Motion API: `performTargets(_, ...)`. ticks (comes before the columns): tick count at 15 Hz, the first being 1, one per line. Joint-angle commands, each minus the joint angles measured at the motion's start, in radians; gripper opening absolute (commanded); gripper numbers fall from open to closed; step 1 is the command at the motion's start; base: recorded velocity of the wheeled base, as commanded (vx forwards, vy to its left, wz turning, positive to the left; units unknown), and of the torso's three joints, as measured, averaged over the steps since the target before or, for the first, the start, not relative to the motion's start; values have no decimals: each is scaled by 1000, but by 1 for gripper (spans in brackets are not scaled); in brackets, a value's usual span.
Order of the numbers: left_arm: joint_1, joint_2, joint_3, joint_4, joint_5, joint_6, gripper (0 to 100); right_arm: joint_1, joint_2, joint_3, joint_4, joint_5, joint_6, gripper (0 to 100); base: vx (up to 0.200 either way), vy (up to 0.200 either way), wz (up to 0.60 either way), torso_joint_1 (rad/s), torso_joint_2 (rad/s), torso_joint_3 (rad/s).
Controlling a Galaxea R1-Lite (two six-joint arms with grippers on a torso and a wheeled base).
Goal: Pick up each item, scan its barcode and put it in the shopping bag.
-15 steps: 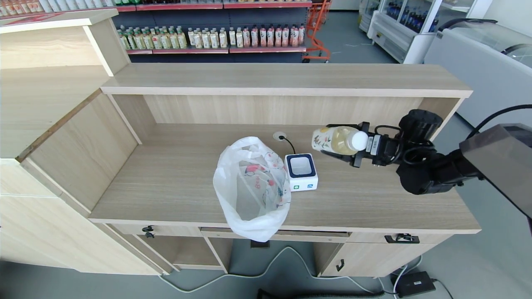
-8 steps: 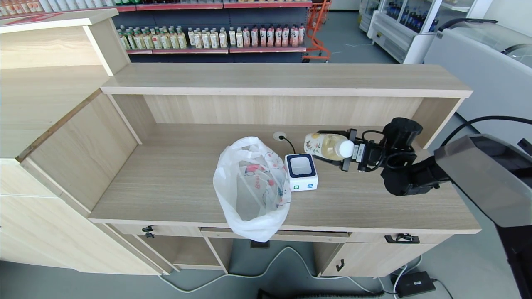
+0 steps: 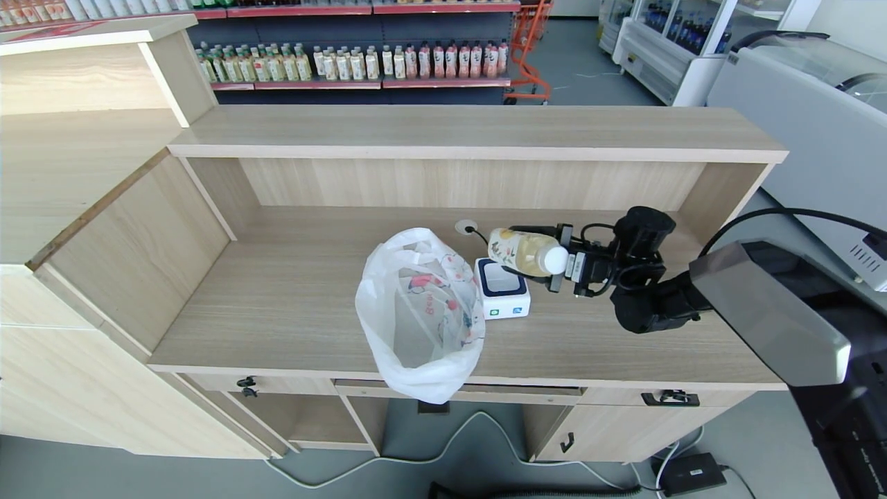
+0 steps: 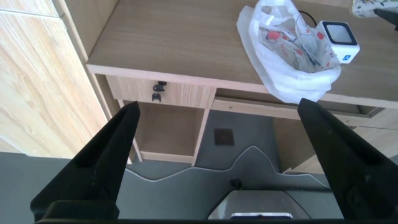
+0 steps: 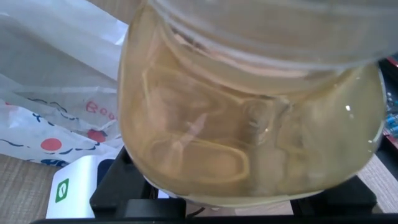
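Note:
My right gripper (image 3: 537, 254) is shut on a drink bottle (image 3: 521, 251) with pale yellow liquid and a white cap, held on its side. The bottle hangs just above the far right corner of the white barcode scanner (image 3: 502, 287), its base toward the bag. The same bottle (image 5: 249, 118) looms close in the right wrist view, with the scanner (image 5: 81, 186) below it. The white shopping bag (image 3: 419, 312) stands open on the counter, touching the scanner's left side. My left gripper (image 4: 217, 162) is open, low in front of the counter, with the bag (image 4: 292, 50) and scanner (image 4: 341, 38) farther off.
The wooden counter (image 3: 291, 305) has a raised back wall and upper shelf (image 3: 471, 132). A black cable (image 3: 481, 240) runs from a grommet to the scanner. Drawers and an open cubby (image 4: 168, 134) sit under the counter. Free surface lies left of the bag and right of the scanner.
My right arm has carried the bottle leftward and slightly lower, from the counter's right side to just over the scanner. The bag and scanner have stayed put.

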Motion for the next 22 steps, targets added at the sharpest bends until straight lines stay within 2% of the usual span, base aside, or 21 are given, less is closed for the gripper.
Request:
performTargets(1, 0, 0, 0, 0, 0, 0, 100, 3, 25, -18, -6, 0, 0, 0, 0, 0, 0, 0, 0, 0)
performTargets(12, 0, 0, 0, 0, 0, 0, 100, 17, 135, -126, -14, -2, -3, 0, 0, 0, 0, 0, 0, 0)
performTargets(22, 0, 0, 0, 0, 0, 0, 100, 25, 171, -155, -14, -3, -4, 0, 0, 0, 0, 0, 0, 0)
